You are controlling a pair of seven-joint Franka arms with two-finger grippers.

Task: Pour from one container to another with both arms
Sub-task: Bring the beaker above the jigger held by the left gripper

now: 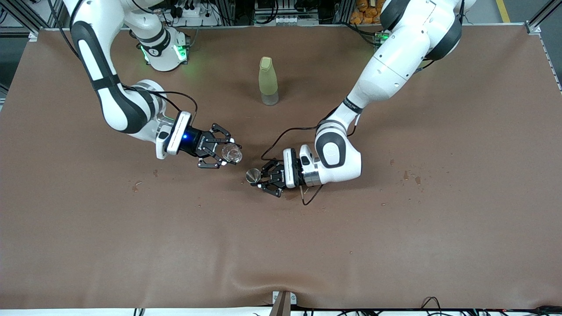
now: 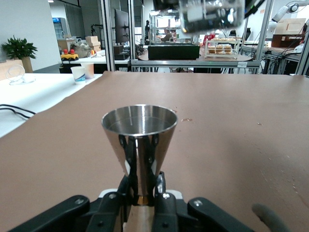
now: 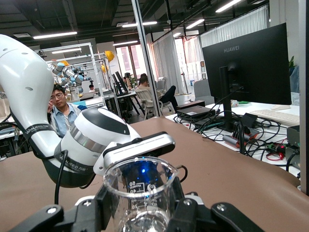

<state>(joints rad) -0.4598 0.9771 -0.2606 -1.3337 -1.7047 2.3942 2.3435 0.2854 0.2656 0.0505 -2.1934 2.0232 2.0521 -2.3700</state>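
We see our left gripper (image 1: 259, 179) pinching a shiny cone-shaped metal cup (image 1: 252, 176); our right gripper (image 1: 223, 152) pinches a clear glass beaker (image 1: 232, 153) nearby.

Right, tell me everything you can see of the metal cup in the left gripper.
The metal cup is a small cone of shiny, steel-looking metal, wide at its open round rim and narrowing toward the base. It stands upright, mouth up, and nothing shows inside it. The left gripper is shut on its narrow lower part, fingers pressing both sides, holding it over the brown table. The right gripper's glass beaker is close by, apart from it.
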